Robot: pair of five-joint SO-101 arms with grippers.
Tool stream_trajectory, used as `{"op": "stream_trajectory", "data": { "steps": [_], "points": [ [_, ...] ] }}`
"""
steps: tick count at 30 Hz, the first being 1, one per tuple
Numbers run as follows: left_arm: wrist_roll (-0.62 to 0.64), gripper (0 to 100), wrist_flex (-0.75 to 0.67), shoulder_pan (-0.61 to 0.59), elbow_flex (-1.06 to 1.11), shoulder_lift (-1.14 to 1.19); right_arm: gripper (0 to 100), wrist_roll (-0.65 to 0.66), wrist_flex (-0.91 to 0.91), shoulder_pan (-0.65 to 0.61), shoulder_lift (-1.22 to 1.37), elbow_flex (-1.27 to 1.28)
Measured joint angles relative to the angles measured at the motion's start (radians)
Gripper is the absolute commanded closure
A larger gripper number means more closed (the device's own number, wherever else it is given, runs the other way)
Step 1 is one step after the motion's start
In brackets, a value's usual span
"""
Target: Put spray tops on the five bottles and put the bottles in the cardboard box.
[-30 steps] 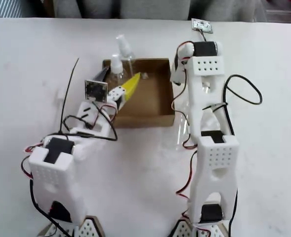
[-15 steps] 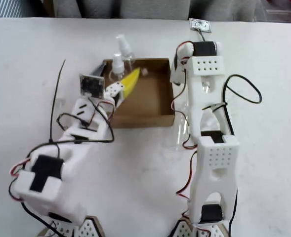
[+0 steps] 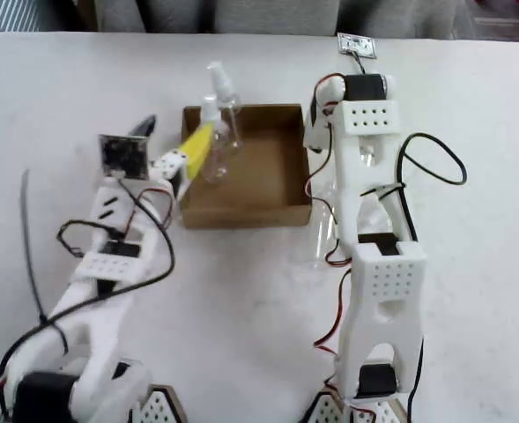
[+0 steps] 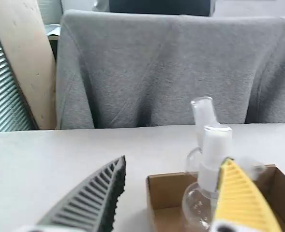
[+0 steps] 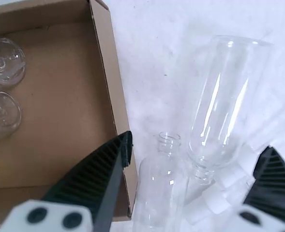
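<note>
Two clear bottles with white spray tops (image 3: 213, 115) stand in the back left corner of the cardboard box (image 3: 259, 189). My left gripper (image 3: 178, 126) is open over the box's left wall, its yellow finger (image 4: 239, 198) close beside the nearer bottle (image 4: 207, 145) and holding nothing. My right gripper (image 5: 198, 145) is open above two clear bottles without tops (image 5: 224, 106) (image 5: 161, 188), which lie on the table just right of the box (image 5: 103, 72). White spray tops (image 5: 217, 203) lie beside them.
The right arm (image 3: 365, 123) stretches along the box's right side and hides part of the loose bottles (image 3: 322, 233). Most of the box floor is bare. A grey chair back (image 4: 171, 67) stands behind the table.
My left arm has drawn back to the left, taking its gripper from over the box to its left wall. The capped bottles stay in the box. The right arm has not moved.
</note>
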Motion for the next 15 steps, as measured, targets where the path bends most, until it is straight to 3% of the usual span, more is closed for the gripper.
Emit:
{"op": "stream_trajectory", "data": {
  "steps": [3, 7, 11, 15],
  "points": [
    [0.000, 85, 0.187, -0.055, -0.018, -0.132, 63.2, 0.000, 0.000, 0.000, 0.000, 0.000],
    [-0.005, 81, 0.511, -0.127, -0.160, -0.236, 63.2, 0.000, -0.005, 0.000, 0.000, 0.000],
    [-0.051, 79, 0.830, -0.166, -0.342, -0.230, 63.2, 0.002, -0.006, 0.000, 0.000, 0.000],
    [-0.057, 80, 1.016, -0.187, -0.511, -0.117, 63.2, 0.002, -0.006, 0.000, 0.000, 0.000]
  ]
}}
